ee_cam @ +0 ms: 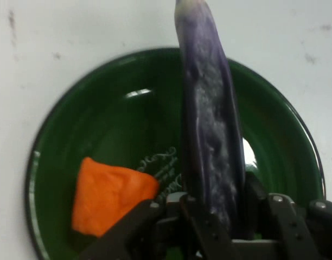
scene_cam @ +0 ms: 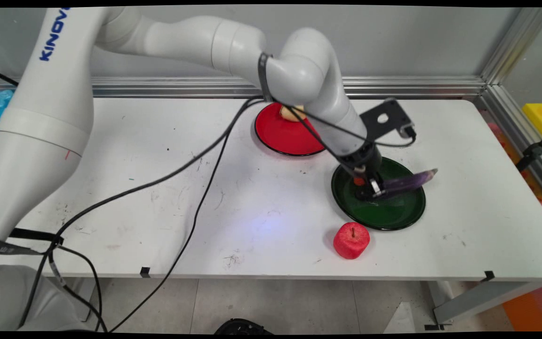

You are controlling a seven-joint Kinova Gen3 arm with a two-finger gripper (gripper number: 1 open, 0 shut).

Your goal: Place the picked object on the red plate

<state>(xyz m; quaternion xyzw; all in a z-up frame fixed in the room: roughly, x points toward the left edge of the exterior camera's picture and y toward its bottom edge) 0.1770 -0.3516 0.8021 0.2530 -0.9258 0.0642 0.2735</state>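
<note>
My gripper (scene_cam: 370, 189) is low over the green plate (scene_cam: 393, 216) and is shut on a purple eggplant (scene_cam: 410, 181), which sticks out to the right past the plate's rim. In the hand view the eggplant (ee_cam: 209, 135) runs up from between the fingers (ee_cam: 201, 225) across the green plate (ee_cam: 74, 146). An orange piece (ee_cam: 109, 195) lies in the plate, to the left of the gripper (ee_cam: 215, 227); in the main view only a bit of it (scene_cam: 358, 181) shows beside the hand.
A red apple (scene_cam: 351, 240) stands on the table just in front of the green plate. A red plate (scene_cam: 285, 136) with a pale yellowish item (scene_cam: 292, 113) lies behind, partly hidden by the arm. Black cables trail over the table's left half.
</note>
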